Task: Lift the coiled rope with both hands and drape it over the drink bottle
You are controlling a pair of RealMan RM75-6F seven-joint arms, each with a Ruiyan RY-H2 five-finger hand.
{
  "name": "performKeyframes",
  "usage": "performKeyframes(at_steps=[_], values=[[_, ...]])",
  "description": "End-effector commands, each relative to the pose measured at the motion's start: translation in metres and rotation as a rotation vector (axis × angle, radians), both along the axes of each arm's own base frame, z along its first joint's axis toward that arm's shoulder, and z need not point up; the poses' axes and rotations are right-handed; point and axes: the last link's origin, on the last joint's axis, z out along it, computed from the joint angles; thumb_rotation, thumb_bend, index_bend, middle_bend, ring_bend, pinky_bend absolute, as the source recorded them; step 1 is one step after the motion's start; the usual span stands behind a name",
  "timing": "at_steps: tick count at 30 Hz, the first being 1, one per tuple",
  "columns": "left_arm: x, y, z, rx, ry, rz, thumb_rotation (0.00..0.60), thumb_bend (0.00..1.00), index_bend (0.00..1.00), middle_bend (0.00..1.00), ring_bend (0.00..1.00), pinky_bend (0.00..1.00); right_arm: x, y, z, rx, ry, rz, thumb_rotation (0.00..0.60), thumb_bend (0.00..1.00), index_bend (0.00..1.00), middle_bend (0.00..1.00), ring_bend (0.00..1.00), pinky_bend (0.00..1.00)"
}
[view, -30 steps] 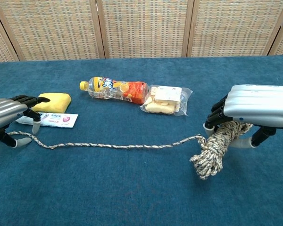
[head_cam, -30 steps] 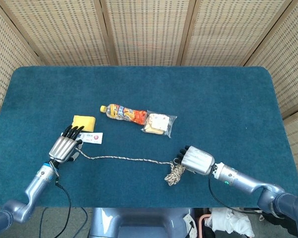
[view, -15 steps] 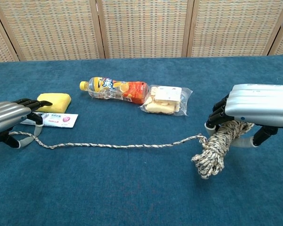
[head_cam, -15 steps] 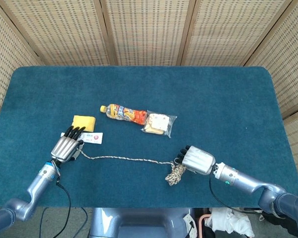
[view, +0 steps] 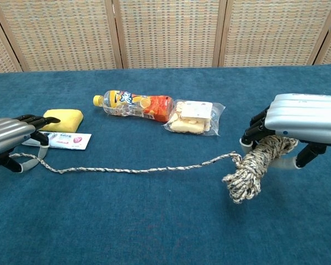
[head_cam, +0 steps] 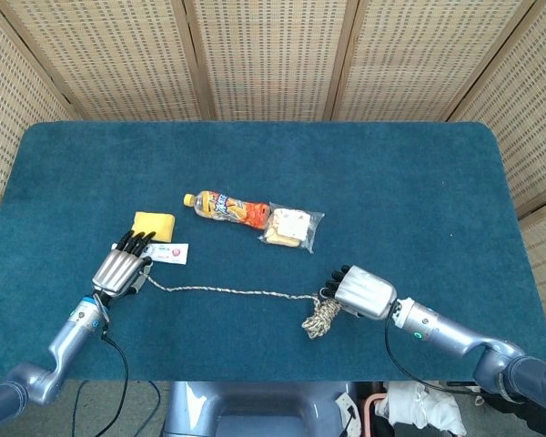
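A speckled rope [head_cam: 227, 292] [view: 132, 169] stretches across the blue table between my two hands. My right hand [head_cam: 364, 293] [view: 300, 120] grips its coiled bundle [head_cam: 322, 318] [view: 248, 171], which hangs from the fingers a little above the cloth. My left hand [head_cam: 120, 268] [view: 8, 137] holds the rope's other end near the table surface. The drink bottle [head_cam: 227, 208] [view: 133, 105] lies on its side behind the rope, cap toward the left, apart from both hands.
A clear bag of snacks [head_cam: 291, 226] [view: 195, 116] lies against the bottle's right end. A yellow sponge [head_cam: 153, 224] [view: 64, 118] and a white packet [head_cam: 167, 252] [view: 60, 141] sit just beyond my left hand. Wicker screens stand behind the table.
My right hand has risen slightly, lifting the coil and the rope's right end off the cloth. The left hand has barely moved.
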Motion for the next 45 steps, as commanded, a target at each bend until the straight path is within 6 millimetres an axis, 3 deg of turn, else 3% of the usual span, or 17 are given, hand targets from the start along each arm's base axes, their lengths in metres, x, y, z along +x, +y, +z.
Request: performKeyframes(at_steps=[1,10,16,22,29,36,45], values=[[0.000,0.000,0.001,0.001,-0.003,-0.001,0.600,0.44,0.73,0.00,0.00,0.00,0.002,0.000,0.002,-0.004,-0.011,-0.002,0.600,0.69,0.61,0.58,0.43,0.56],[-0.001,0.005,0.018,0.045,0.027,-0.059,0.600,0.45,0.78,0.00,0.00,0.00,0.024,-0.001,0.014,-0.006,-0.158,-0.086,0.600,0.69,0.62,0.59,0.44,0.56],[0.002,0.005,0.028,0.080,0.054,-0.161,0.600,0.46,0.79,0.00,0.00,0.00,0.057,-0.002,0.026,-0.001,-0.315,-0.198,0.600,0.70,0.62,0.61,0.45,0.57],[0.010,0.003,0.037,0.105,0.055,-0.299,0.600,0.48,0.81,0.00,0.00,0.00,0.095,-0.012,0.040,-0.055,-0.440,-0.327,0.600,0.72,0.64,0.66,0.49,0.67],[0.022,-0.009,0.050,0.115,0.067,-0.525,0.600,0.49,0.82,0.00,0.00,0.00,0.133,-0.037,0.051,-0.150,-0.515,-0.537,0.600,0.79,0.65,0.70,0.53,0.77],[0.043,-0.017,0.061,0.122,0.017,-0.694,0.600,0.50,0.82,0.00,0.00,0.00,0.149,-0.052,0.041,-0.278,-0.396,-0.643,0.600,0.82,0.66,0.72,0.56,0.81],[0.096,-0.016,0.076,0.123,-0.060,-0.838,0.600,0.50,0.82,0.00,0.00,0.00,0.159,-0.062,0.013,-0.315,-0.269,-0.699,0.600,0.83,0.66,0.72,0.57,0.82]])
